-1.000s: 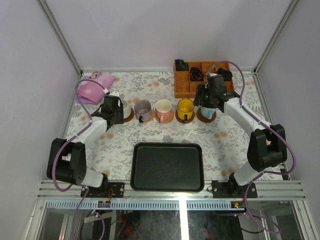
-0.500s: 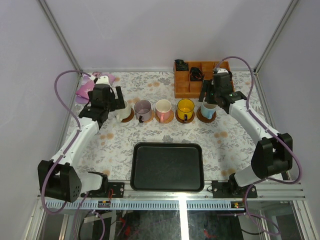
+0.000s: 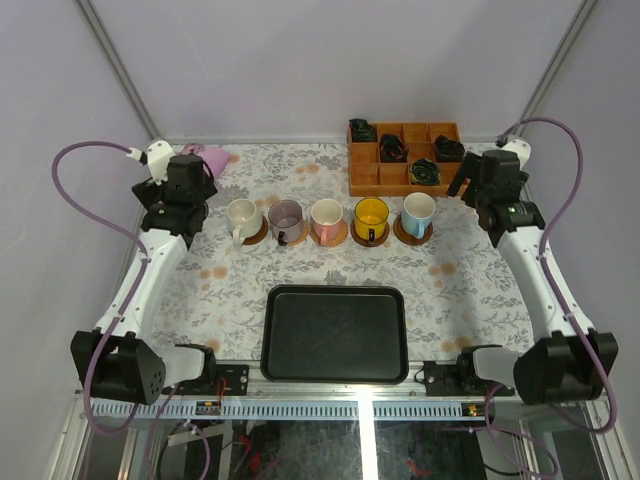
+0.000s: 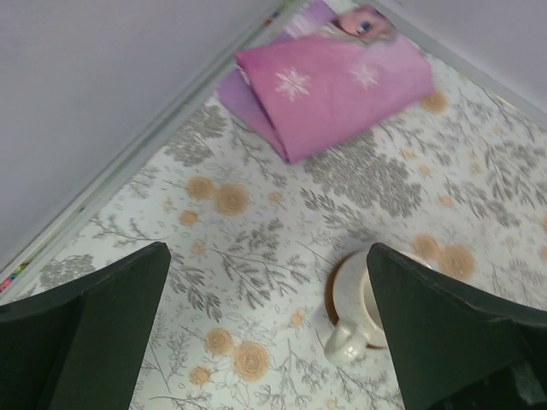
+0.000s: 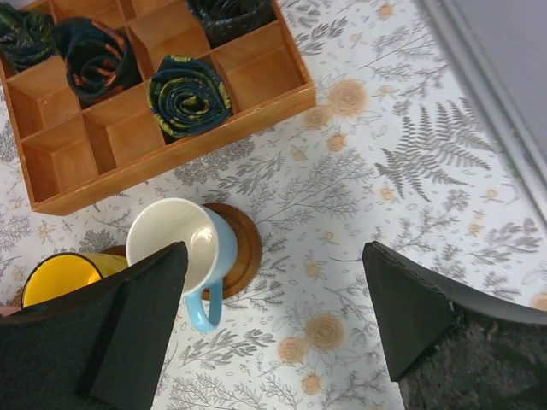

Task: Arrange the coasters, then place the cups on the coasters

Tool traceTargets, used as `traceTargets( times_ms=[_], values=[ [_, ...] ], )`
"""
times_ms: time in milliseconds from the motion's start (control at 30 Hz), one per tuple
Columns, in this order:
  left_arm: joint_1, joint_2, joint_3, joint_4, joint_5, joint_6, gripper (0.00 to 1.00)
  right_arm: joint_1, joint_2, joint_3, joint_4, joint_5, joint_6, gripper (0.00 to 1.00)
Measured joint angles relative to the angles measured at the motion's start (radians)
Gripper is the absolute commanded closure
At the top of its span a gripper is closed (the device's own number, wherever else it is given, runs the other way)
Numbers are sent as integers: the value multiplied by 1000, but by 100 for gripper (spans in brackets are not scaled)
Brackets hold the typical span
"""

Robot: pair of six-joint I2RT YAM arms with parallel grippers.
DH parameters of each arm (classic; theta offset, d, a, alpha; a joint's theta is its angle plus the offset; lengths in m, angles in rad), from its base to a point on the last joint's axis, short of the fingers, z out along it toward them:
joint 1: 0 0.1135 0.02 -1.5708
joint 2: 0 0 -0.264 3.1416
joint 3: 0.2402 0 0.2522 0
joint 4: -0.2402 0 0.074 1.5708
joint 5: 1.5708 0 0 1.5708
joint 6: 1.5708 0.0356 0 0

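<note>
Five cups stand in a row across the table, each on a brown coaster: cream (image 3: 241, 216), mauve (image 3: 285, 217), pink (image 3: 326, 216), yellow (image 3: 371, 215) and light blue (image 3: 417, 211). My left gripper (image 3: 178, 212) hovers open to the left of the cream cup (image 4: 352, 329), whose coaster (image 4: 330, 301) peeks out beside my right finger (image 4: 453, 333). My right gripper (image 3: 487, 192) hangs open, right of the light blue cup (image 5: 184, 248) on its dark coaster (image 5: 244, 248). Nothing is between either pair of fingers.
An orange wooden compartment box (image 3: 367, 172) with black coiled items stands behind the yellow and blue cups. A folded pink cloth (image 4: 333, 77) lies in the back left corner. A black rectangular tray (image 3: 335, 333) sits near the front edge.
Both grippers opened, let go of the cream and light blue cups on their coasters, and rose and drew outward toward the table's sides.
</note>
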Motion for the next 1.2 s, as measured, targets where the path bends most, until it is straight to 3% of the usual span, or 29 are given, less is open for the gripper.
traceTargets(
  times_ms=[267,667,1200],
  values=[
    [133,-6,35,-22,25,-82,0,0,-201,-55,-69,117,-10,3],
    [138,-77,-49,14,121,-68,0,0,-295,-108,-114,195,-12,2],
    [138,-101,-95,8,-37,-226,0,0,-286,-109,-116,195,8,0]
  ],
)
